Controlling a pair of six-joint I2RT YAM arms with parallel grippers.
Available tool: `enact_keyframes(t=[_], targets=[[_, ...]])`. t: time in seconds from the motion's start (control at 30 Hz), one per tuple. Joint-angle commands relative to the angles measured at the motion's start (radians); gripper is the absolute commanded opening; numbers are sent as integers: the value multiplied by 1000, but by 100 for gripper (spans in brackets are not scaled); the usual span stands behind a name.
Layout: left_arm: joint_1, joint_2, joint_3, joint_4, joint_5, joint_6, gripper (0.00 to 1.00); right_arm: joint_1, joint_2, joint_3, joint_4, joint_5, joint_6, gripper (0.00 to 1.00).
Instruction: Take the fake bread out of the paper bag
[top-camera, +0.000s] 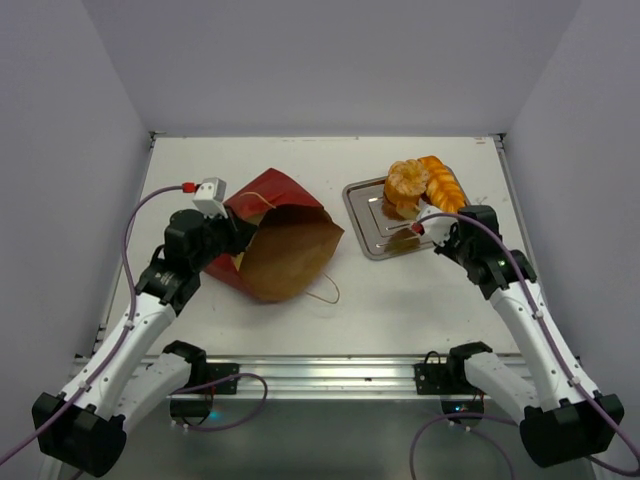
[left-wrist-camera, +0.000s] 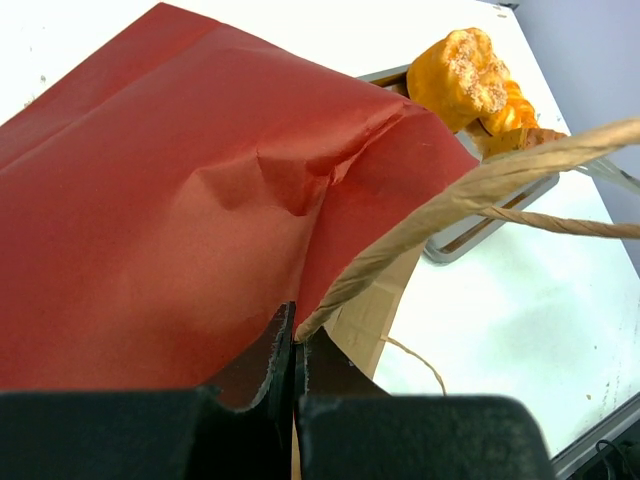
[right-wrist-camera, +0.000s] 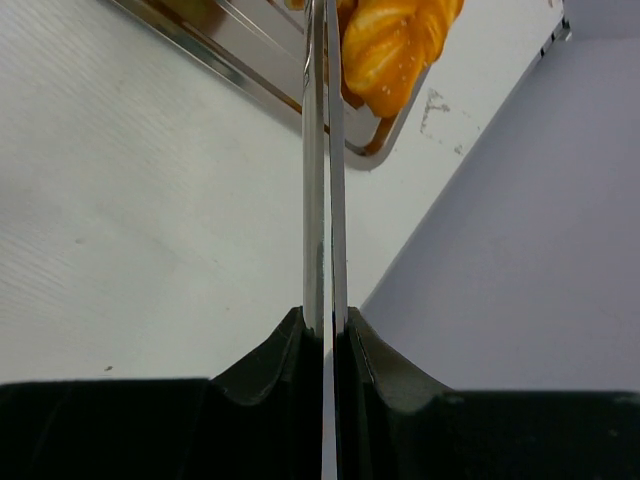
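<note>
The paper bag (top-camera: 285, 245) lies on its side left of centre, dark red outside and brown inside, its mouth facing the near right. My left gripper (top-camera: 237, 240) is shut on the bag's left rim, where a string handle (left-wrist-camera: 450, 195) runs in between the fingers (left-wrist-camera: 270, 345). The red paper (left-wrist-camera: 180, 200) fills most of the left wrist view. Fake bread, a round bun (top-camera: 407, 183) and a braided loaf (top-camera: 443, 182), lies piled on a metal tray (top-camera: 365, 205). My right gripper (top-camera: 428, 228) is shut on a pair of metal tongs above the tray's near right rim (right-wrist-camera: 325, 150). The loaf (right-wrist-camera: 395, 45) shows just beyond that rim.
A second string handle (top-camera: 325, 295) trails on the white table in front of the bag. Grey walls close the table on the left, back and right. A metal rail (top-camera: 320, 365) runs along the near edge between the arm bases.
</note>
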Motion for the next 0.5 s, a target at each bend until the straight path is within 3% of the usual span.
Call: enact_keyframes(t=[0.0, 0.3, 0.47], targets=[[-2, -29, 19, 0, 34, 19, 0, -74, 16, -32, 113, 20, -86, 6], [-2, -41, 11, 1, 48, 16, 0, -161, 115, -155, 368, 58, -166, 6], [-2, -50, 10, -5, 49, 19, 0, -163, 83, -197, 356, 22, -174, 8]])
